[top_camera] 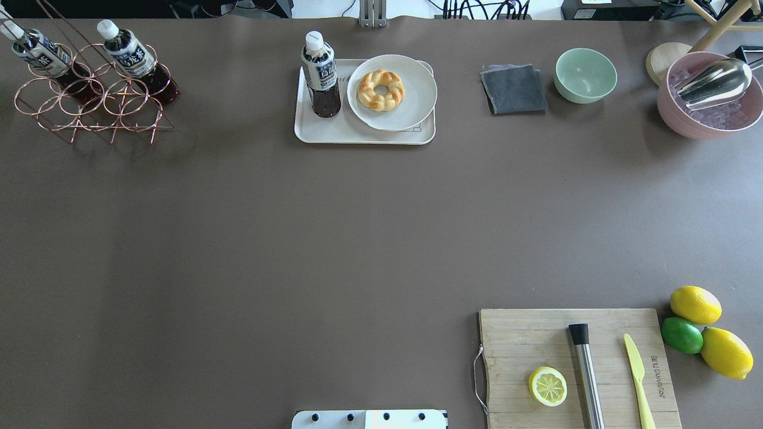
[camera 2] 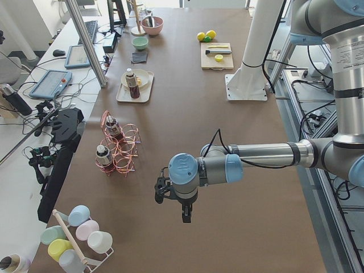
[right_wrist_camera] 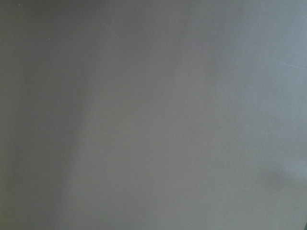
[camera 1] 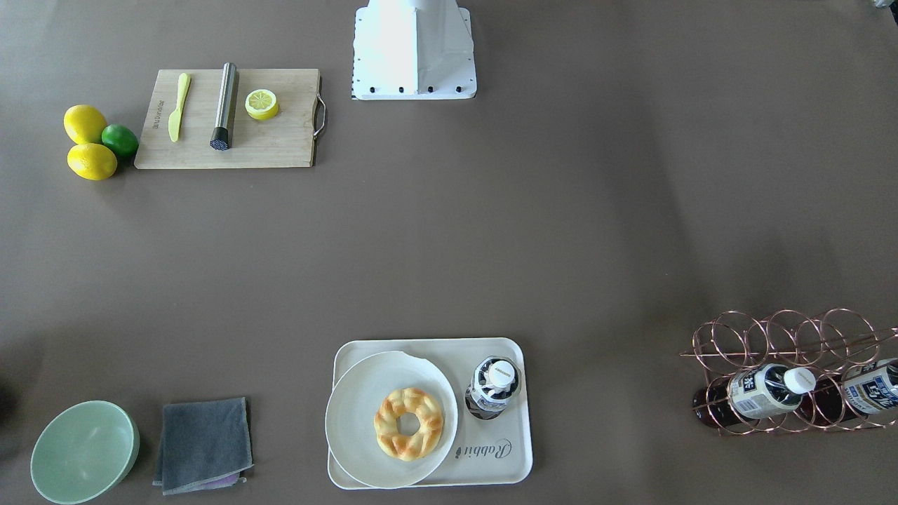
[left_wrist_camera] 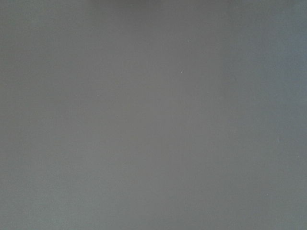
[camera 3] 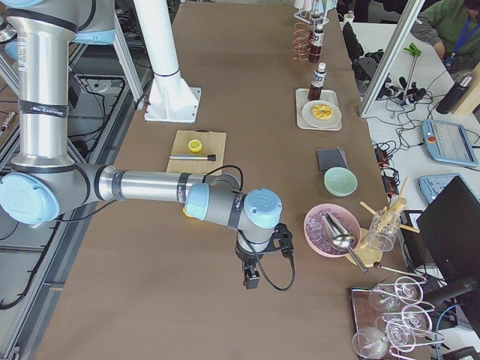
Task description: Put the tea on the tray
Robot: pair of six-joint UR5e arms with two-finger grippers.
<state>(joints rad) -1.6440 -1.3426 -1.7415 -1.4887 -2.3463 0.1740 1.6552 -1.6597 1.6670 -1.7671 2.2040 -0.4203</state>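
Observation:
The tea point(camera 1: 493, 388) point(top_camera: 322, 74), a small bottle of dark liquid with a white cap, stands upright on the left part of the cream tray point(camera 1: 506, 464) point(top_camera: 334, 132), beside a round plate. It also shows far off in the side views, tea point(camera 2: 132, 83) point(camera 3: 318, 81). Both grippers show only in the side views: the left gripper point(camera 2: 186, 213) hangs low over bare table near the robot's left end, the right gripper point(camera 3: 250, 279) near the right end. Both are far from the tray, and I cannot tell whether they are open or shut. The wrist views show only brown tabletop.
A doughnut lies on the plate point(top_camera: 411, 113). Two more bottles lie in a copper wire rack point(top_camera: 89, 113). A grey cloth point(top_camera: 514, 89), green bowl point(top_camera: 585, 74) and pink bowl with scoop point(top_camera: 709, 95) line the far edge. Cutting board point(top_camera: 572, 345) with lemon half, knife; lemons, lime beside it.

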